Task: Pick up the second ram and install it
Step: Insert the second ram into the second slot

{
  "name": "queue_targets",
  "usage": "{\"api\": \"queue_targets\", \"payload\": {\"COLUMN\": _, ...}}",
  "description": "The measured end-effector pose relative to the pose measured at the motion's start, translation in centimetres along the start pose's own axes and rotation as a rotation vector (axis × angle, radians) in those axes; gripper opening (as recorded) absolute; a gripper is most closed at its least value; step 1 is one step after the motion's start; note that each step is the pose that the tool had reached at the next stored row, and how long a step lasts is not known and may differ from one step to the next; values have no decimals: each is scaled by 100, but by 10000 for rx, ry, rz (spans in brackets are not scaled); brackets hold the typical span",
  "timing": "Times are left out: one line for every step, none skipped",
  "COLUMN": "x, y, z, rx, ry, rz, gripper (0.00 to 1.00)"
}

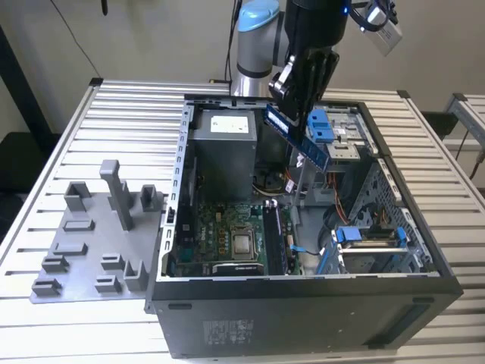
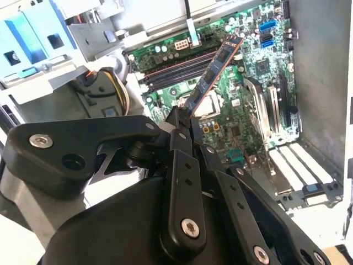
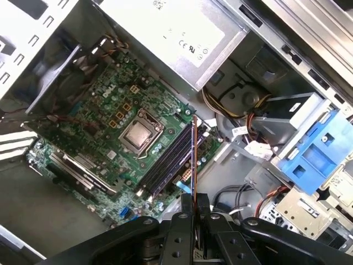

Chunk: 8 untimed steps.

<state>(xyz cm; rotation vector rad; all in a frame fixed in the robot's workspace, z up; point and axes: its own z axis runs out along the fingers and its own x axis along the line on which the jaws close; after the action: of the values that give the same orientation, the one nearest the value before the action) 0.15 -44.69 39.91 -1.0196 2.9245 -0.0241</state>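
My gripper (image 1: 292, 102) hangs over the open computer case (image 1: 303, 303), shut near the middle of the second ram (image 1: 299, 140). The dark stick slants down to the exterior view's right, clear of the board. In the second wrist view the second ram (image 2: 212, 72) reaches out from the closed black fingers (image 2: 179, 154) over the green motherboard (image 2: 237, 110). In the first wrist view I see the second ram (image 3: 194, 154) edge-on, above and at a clear angle to the black memory slots (image 3: 168, 163). The memory slots (image 1: 274, 239) lie well below it, beside the processor (image 1: 244, 244).
A grey power supply (image 1: 223, 144) fills the case's back corner. Blue drive brackets (image 1: 322, 125) and cables (image 1: 341, 205) crowd the exterior view's right side of the case. A light-grey holder plate (image 1: 91, 243) with upright blocks lies on the slatted table at the left.
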Motion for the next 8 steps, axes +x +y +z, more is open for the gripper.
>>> {"api": "queue_targets", "payload": {"x": 0, "y": 0, "z": 3, "rx": 1, "ry": 1, "rz": 51, "gripper": 14}}
{"api": "queue_targets", "payload": {"x": 0, "y": 0, "z": 5, "rx": 4, "ry": 3, "rz": 103, "gripper": 14}}
{"api": "queue_targets", "payload": {"x": 0, "y": 0, "z": 8, "rx": 6, "ry": 5, "rz": 162, "gripper": 14}}
{"api": "queue_targets", "payload": {"x": 1, "y": 0, "z": 12, "rx": 8, "ry": 6, "rz": 222, "gripper": 14}}
{"api": "queue_targets", "payload": {"x": 1, "y": 1, "z": 15, "rx": 10, "ry": 8, "rz": 280, "gripper": 14}}
{"api": "queue_targets", "payload": {"x": 1, "y": 1, "z": 18, "rx": 13, "ry": 10, "rz": 339, "gripper": 14}}
{"api": "queue_targets", "payload": {"x": 1, "y": 1, "z": 22, "rx": 18, "ry": 14, "rz": 388, "gripper": 14}}
{"api": "queue_targets", "payload": {"x": 1, "y": 1, "z": 26, "rx": 22, "ry": 17, "rz": 429, "gripper": 14}}
